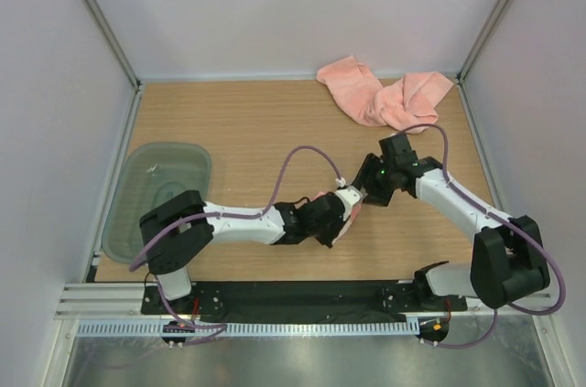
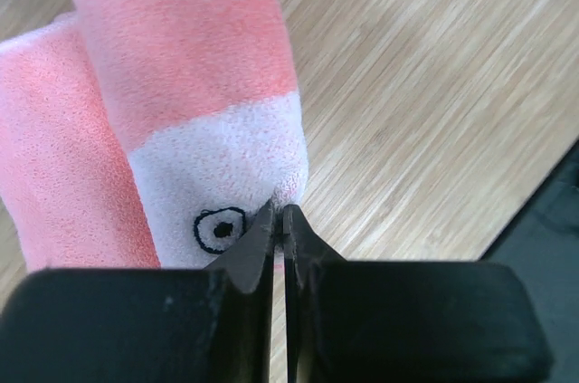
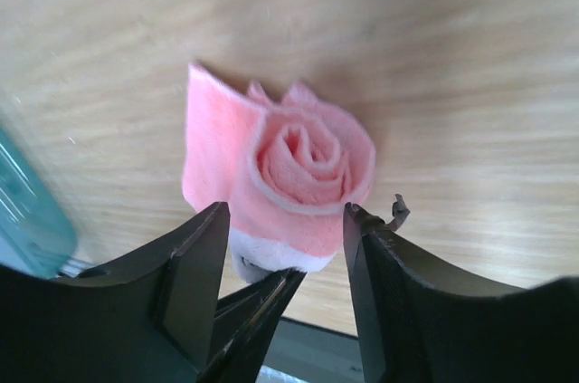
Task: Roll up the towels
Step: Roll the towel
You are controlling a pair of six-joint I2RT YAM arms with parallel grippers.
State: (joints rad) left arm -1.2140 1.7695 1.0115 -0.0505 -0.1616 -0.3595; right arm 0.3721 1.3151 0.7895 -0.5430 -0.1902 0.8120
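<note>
The left arm is stretching low across the pale wooden tabletop (image 1: 247, 131) towards the middle. The left gripper (image 2: 279, 213) is slanting downward, its black jaws pressed together and pinching a thin edge of the rolled salmon-pink terry towel (image 3: 303, 166) at its white band. A small black ring mark (image 2: 219, 227) is showing on that band just beside the fingertips. The right arm is bending in from the right side, elbow high. The right gripper (image 3: 285, 208) is facing the roll end-on, so the spiral of cloth is showing. Its jaws are standing apart, one on each side of the roll's near end; whether they are touching the cloth I cannot tell.

The roll is lying on the table between the two grippers, near the centre. A loose heap of salmon-pink towels (image 1: 385, 99) is sitting in the far right corner, well apart from the arms. A translucent grey-green plastic tray (image 1: 128, 186) is resting at the left edge. A purple cable (image 1: 302, 154) is arching over the left forearm.

One rolled towel, one tray and one heap are showing; the cloths in the heap are too bunched to count.
</note>
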